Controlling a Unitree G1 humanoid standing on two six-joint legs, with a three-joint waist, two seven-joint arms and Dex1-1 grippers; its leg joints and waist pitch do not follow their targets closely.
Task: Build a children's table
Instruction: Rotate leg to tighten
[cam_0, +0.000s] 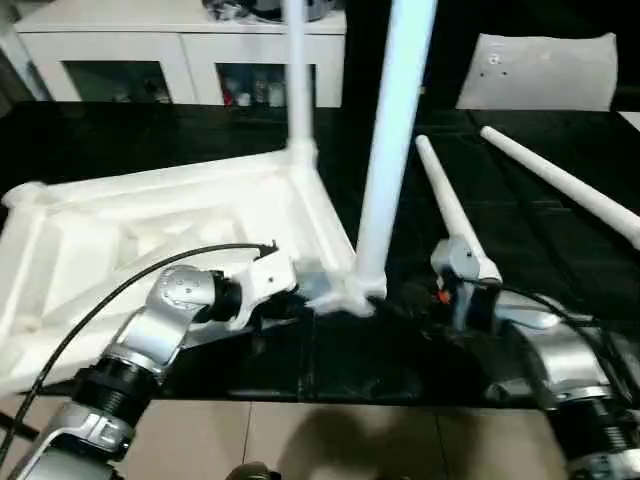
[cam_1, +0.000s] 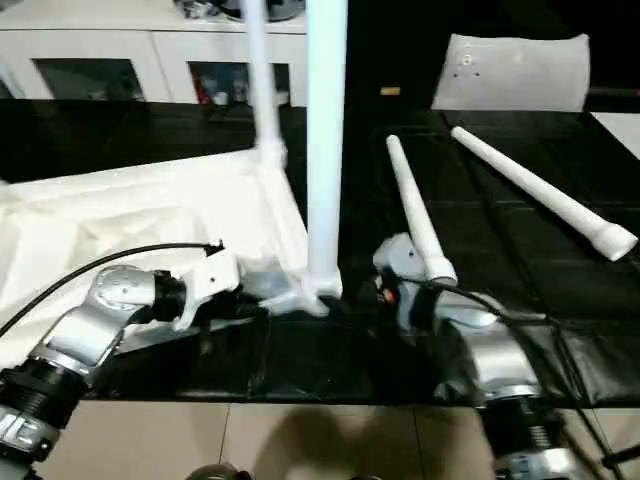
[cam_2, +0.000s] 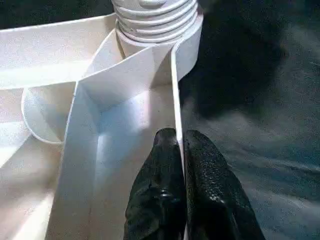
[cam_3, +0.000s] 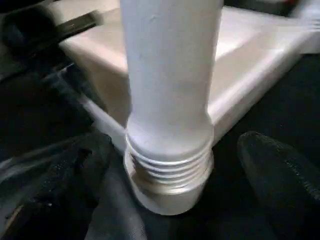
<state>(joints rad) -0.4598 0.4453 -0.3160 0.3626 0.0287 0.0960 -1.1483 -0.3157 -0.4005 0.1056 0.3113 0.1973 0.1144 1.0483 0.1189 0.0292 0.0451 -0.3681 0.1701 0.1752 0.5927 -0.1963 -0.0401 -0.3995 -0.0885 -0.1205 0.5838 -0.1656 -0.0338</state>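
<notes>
The children's table (cam_0: 150, 230) lay upside down on the left part of the black tabletop (cam_1: 500, 230), with its ribbed underside facing up. One leg stood in the far corner (cam_0: 298, 70). A second leg (cam_0: 385, 160) stood in the near right corner socket (cam_3: 167, 187), and its screw rings showed above the socket, so it did not look screwed all the way in. Two loose legs lay on the right, one near (cam_0: 452, 215) and one farther off (cam_0: 565, 185).

The left tool (cam_2: 179, 150) was pressed together, pinching the thin side wall (cam_2: 176, 90) of the table just beside that corner. The right tool (cam_3: 167, 165) was spread wide, one finger (cam_3: 280, 175) on each side of the leg's bottom end and not touching it.

To do this step well, the left tool should hold the table tight so it cannot slide. The right tool should close on the leg low down, keep it straight up, and turn it slowly until the rings are hidden. A tilted leg could jam.
</notes>
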